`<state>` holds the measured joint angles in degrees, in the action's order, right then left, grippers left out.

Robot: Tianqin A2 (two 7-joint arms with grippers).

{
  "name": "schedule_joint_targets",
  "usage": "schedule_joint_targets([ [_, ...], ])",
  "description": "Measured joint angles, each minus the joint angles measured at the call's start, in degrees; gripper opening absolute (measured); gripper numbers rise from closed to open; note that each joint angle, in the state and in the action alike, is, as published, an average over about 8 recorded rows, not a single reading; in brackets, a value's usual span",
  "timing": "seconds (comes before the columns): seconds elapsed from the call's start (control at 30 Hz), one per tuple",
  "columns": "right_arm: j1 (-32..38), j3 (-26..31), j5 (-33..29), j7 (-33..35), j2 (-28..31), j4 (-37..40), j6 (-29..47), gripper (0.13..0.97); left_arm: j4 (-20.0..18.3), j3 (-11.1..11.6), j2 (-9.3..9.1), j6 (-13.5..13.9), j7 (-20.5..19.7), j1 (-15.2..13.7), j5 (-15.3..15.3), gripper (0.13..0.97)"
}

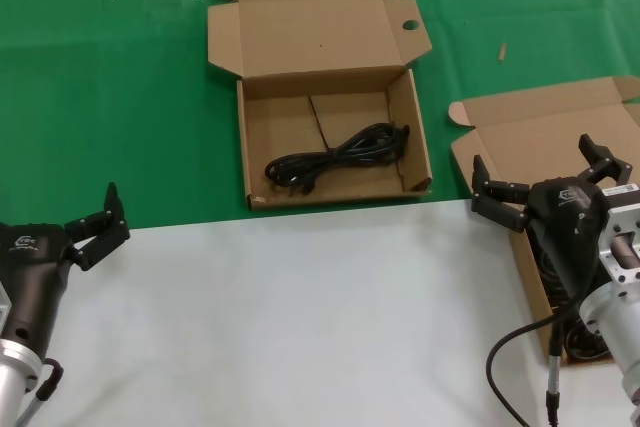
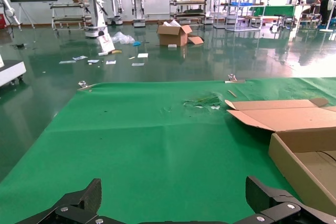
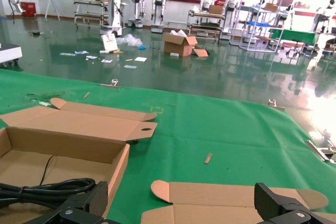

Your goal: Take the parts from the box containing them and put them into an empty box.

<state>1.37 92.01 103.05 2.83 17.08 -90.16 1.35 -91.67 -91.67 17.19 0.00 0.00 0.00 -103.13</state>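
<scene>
The box with the round-holed lid flap [image 1: 330,147] stands open at the middle back and holds one coiled black cord [image 1: 340,159], also seen as cord [image 3: 47,190] inside that box [image 3: 68,145]. The plain-lidded box [image 1: 530,137] lies at the right, with its lid [image 3: 236,203] spread on the cloth. Dark cords [image 1: 585,342] show in it, mostly hidden by my right arm. My right gripper [image 1: 535,162] hovers open and empty above this box. At the near left, over the white surface, my left gripper [image 1: 100,227] is open and empty.
Green cloth [image 1: 110,97] covers the back of the table and a white sheet [image 1: 290,317] covers the front. The holed box's raised lid [image 1: 310,27] sits behind it. Small scraps [image 1: 502,50] lie on the cloth. A workshop floor [image 2: 157,61] lies beyond the table.
</scene>
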Motion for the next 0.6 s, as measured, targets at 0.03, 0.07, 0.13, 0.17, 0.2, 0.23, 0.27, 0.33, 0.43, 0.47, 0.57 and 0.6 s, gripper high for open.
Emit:
schedule_joint_targets([
  [0.03,0.00,0.00,0.00,0.00,0.00,0.00,0.00,0.966,0.00,0.00,0.00,0.00,0.00,0.00,0.00,0.966],
  [0.07,0.00,0.00,0.00,0.00,0.00,0.00,0.00,0.966,0.00,0.00,0.00,0.00,0.00,0.00,0.00,0.966],
  [0.13,0.00,0.00,0.00,0.00,0.00,0.00,0.00,0.966,0.00,0.00,0.00,0.00,0.00,0.00,0.00,0.966],
  [0.17,0.00,0.00,0.00,0.00,0.00,0.00,0.00,0.966,0.00,0.00,0.00,0.00,0.00,0.00,0.00,0.966],
  [0.2,0.00,0.00,0.00,0.00,0.00,0.00,0.00,0.966,0.00,0.00,0.00,0.00,0.00,0.00,0.00,0.966],
  [0.23,0.00,0.00,0.00,0.00,0.00,0.00,0.00,0.966,0.00,0.00,0.00,0.00,0.00,0.00,0.00,0.966],
  [0.27,0.00,0.00,0.00,0.00,0.00,0.00,0.00,0.966,0.00,0.00,0.00,0.00,0.00,0.00,0.00,0.966],
  [0.33,0.00,0.00,0.00,0.00,0.00,0.00,0.00,0.966,0.00,0.00,0.00,0.00,0.00,0.00,0.00,0.966],
  [0.43,0.00,0.00,0.00,0.00,0.00,0.00,0.00,0.966,0.00,0.00,0.00,0.00,0.00,0.00,0.00,0.966],
  [0.47,0.00,0.00,0.00,0.00,0.00,0.00,0.00,0.966,0.00,0.00,0.00,0.00,0.00,0.00,0.00,0.966],
  [0.57,0.00,0.00,0.00,0.00,0.00,0.00,0.00,0.966,0.00,0.00,0.00,0.00,0.00,0.00,0.00,0.966],
  [0.6,0.00,0.00,0.00,0.00,0.00,0.00,0.00,0.966,0.00,0.00,0.00,0.00,0.00,0.00,0.00,0.966],
])
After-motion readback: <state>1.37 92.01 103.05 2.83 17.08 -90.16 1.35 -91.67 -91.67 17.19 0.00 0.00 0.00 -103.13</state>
